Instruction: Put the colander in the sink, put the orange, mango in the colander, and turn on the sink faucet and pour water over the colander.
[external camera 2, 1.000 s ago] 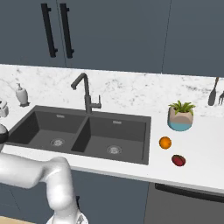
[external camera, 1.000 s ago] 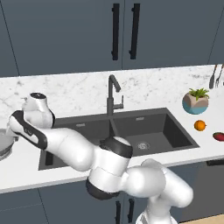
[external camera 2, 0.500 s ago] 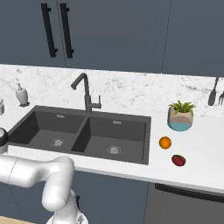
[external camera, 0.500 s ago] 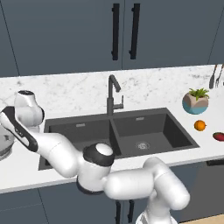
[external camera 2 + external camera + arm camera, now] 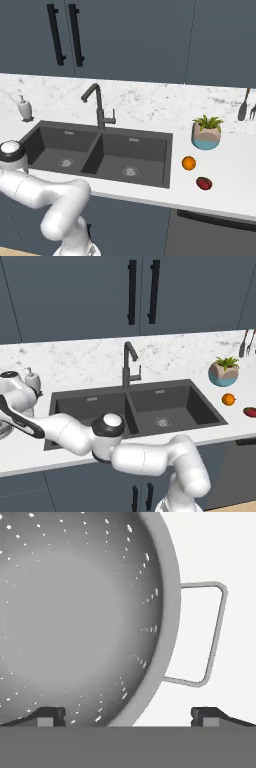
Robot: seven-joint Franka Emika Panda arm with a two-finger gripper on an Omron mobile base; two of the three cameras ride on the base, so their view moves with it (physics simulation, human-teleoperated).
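Arm: the white arm has edged a little further to its own left since a moment ago, the wrist now low over the left end of the white marble table (image 5: 180,353), where before it stood slightly nearer the sink.
Hand: the hand (image 5: 127,714) hangs directly above the colander, its two dark tips spread wide and gripping nothing; one tip sits over the bowl's inside, the other over bare table, so the rim lies between them.
Colander: the round silver-grey perforated metal colander (image 5: 75,612) rests on the table left of the sink, not yet lifted; its thin wire side handle (image 5: 212,634) juts toward the outer fingertip. In the left base view a sliver of its rim shows at the picture's left edge.
Sink: the dark grey matte double-basin sink (image 5: 90,406) holds nothing in either basin; the tall dark gooseneck faucet (image 5: 129,363) stands behind the divider.
Fruit: the small round orange (image 5: 188,163) and the red-green oval mango (image 5: 203,183) lie close together on the table right of the sink, in front of a potted plant in a pale bowl (image 5: 206,132), well apart from the colander.
Meaning: the reach looks finished and the rim lined up; I judge the next step is to descend and close on the rim.
Risk: a thin rim may slip or tilt the bowl.
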